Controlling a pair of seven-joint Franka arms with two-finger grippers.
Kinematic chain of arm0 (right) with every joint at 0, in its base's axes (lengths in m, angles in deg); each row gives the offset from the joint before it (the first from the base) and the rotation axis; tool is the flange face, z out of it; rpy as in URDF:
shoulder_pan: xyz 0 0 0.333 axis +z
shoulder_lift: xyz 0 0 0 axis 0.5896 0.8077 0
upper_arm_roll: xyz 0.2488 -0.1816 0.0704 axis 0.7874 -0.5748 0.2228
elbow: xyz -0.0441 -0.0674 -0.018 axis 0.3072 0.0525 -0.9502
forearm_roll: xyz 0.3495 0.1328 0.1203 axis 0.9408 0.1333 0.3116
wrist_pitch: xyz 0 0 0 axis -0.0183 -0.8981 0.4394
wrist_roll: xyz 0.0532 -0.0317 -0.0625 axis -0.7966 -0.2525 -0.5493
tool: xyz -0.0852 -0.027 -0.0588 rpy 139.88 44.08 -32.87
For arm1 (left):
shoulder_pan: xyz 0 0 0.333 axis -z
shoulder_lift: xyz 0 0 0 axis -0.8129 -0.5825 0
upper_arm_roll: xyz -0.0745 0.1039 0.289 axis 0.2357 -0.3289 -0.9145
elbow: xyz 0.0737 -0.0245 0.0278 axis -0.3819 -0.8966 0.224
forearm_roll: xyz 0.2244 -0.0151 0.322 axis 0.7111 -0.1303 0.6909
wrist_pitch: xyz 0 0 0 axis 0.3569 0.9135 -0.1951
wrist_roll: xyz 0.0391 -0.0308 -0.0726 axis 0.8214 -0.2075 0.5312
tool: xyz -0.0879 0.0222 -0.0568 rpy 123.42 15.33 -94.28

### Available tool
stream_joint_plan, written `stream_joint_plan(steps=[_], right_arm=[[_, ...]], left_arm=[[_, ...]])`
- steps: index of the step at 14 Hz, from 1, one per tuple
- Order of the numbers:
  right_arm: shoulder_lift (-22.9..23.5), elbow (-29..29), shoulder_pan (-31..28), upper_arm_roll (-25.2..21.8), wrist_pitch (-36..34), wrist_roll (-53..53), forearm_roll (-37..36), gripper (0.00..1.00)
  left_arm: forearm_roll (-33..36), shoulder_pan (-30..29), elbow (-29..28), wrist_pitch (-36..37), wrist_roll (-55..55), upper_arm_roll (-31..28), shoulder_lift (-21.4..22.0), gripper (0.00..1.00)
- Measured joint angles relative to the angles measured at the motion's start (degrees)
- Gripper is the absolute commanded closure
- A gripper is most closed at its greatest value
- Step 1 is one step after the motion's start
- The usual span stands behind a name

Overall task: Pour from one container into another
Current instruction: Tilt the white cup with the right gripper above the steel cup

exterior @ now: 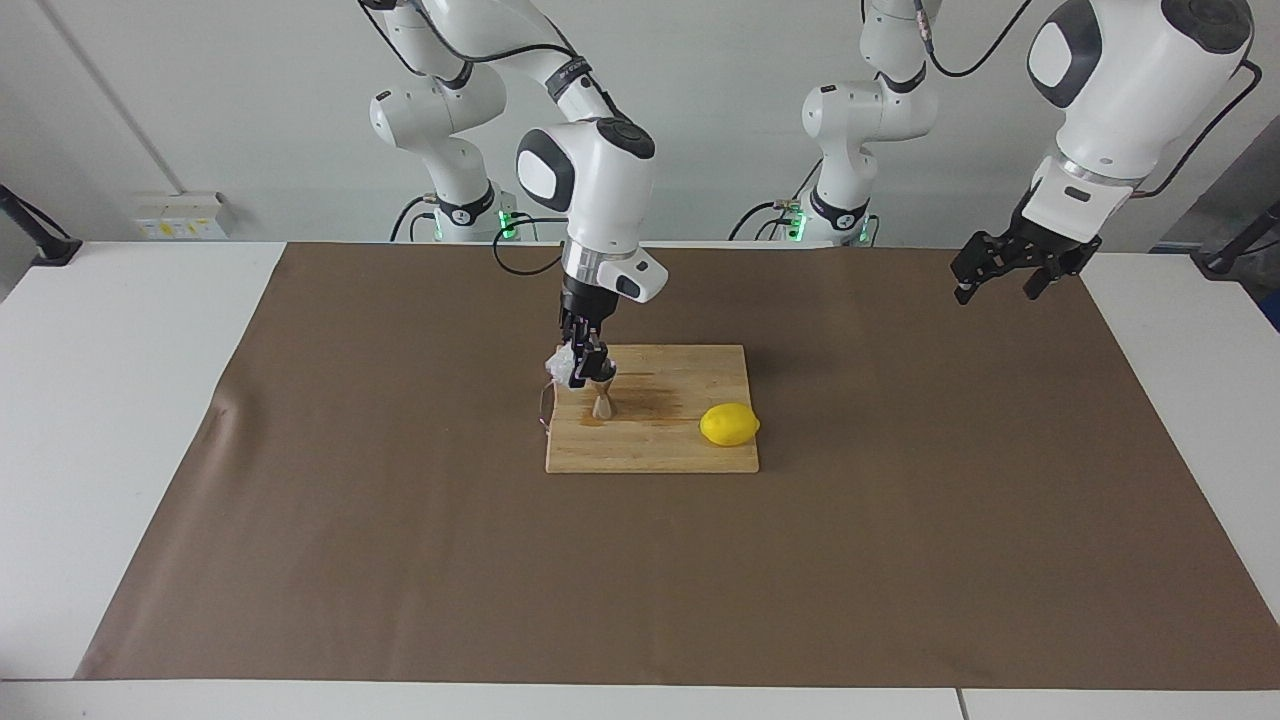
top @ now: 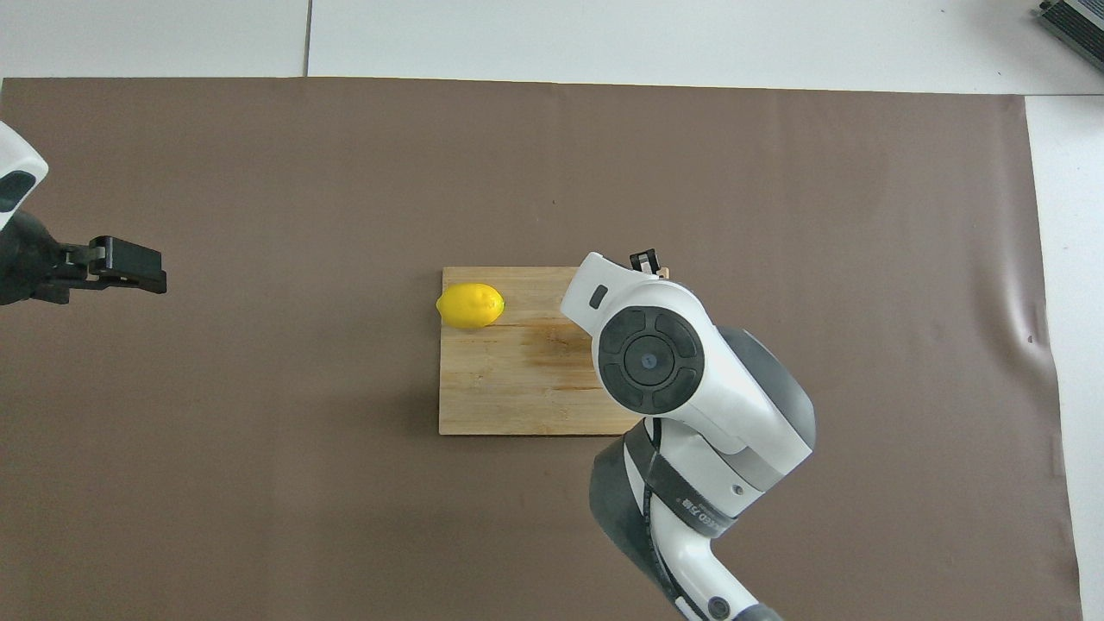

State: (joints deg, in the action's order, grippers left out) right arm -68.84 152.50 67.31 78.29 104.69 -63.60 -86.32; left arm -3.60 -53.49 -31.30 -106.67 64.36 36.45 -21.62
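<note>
The steel jigger (exterior: pixel 602 402) stands upright on the wooden cutting board (exterior: pixel 660 445), at the end toward the right arm. Its upper cone is partly covered by my right gripper (exterior: pixel 578 372). That gripper is shut on the small clear knobbly glass cup (exterior: pixel 556 366), which it holds tilted just above and beside the jigger's mouth. In the overhead view the right arm's wrist covers cup and jigger, and only a black tip of the right gripper (top: pixel 642 260) shows. My left gripper (exterior: pixel 1000 283) (top: pixel 129 264) waits open in the air over the mat at the left arm's end.
A yellow lemon (exterior: pixel 729 424) (top: pixel 470 305) lies on the cutting board (top: pixel 517 388) toward the left arm's end. A metal hanging loop (exterior: pixel 543 408) sticks out from the board's edge below the cup. A brown mat (exterior: pixel 400 560) covers the white table.
</note>
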Motion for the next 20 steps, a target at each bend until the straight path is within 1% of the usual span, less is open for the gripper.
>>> stream_joint_plan(steps=[3,11,20], right_arm=[[-0.04,0.27,0.08,0.0,0.0,0.0,-2.16,1.0],[-0.34,0.65,0.16,0.03,0.0,0.0,-4.92,1.0],[-0.56,0.68,0.22,0.17,0.0,0.0,-5.27,1.0]], left_arm=[[0.0,0.0,0.0,0.0,0.0,0.0,0.0,0.0],[0.0,-0.35,0.0,0.18,0.0,-0.07,0.0,0.0],[0.0,-0.4,0.0,0.21,0.0,-0.07,0.0,0.0]])
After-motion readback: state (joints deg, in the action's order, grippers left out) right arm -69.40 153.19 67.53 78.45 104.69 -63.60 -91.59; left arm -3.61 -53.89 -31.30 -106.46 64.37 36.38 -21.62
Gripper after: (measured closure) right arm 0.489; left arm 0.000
